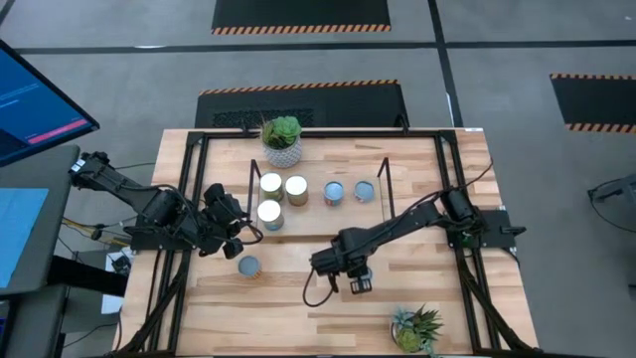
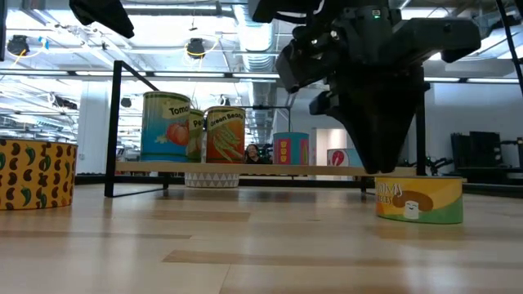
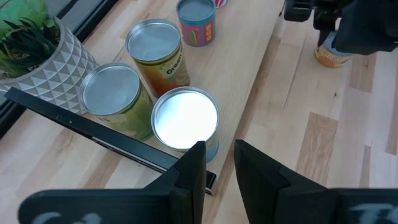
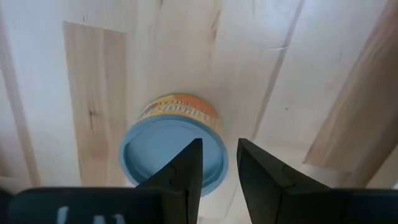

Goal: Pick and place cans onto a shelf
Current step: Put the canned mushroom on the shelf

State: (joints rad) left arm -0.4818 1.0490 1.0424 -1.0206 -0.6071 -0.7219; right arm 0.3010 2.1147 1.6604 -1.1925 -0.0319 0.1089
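The shelf stands at the table's far middle and carries several cans: three close together at its left end and two farther right. My left gripper hangs partly open beside the nearest of the three, a white-topped can. My right gripper is partly open, points down and hangs just above a short can with a blue top and orange label that stands on the table. Another can with a yellow and black label stands on the table near the left.
A white patterned pot with a succulent stands behind the shelf's left end. A spiky plant stands at the near right edge. Black rails run along the table's sides. Bare wood lies between the shelf and the near edge.
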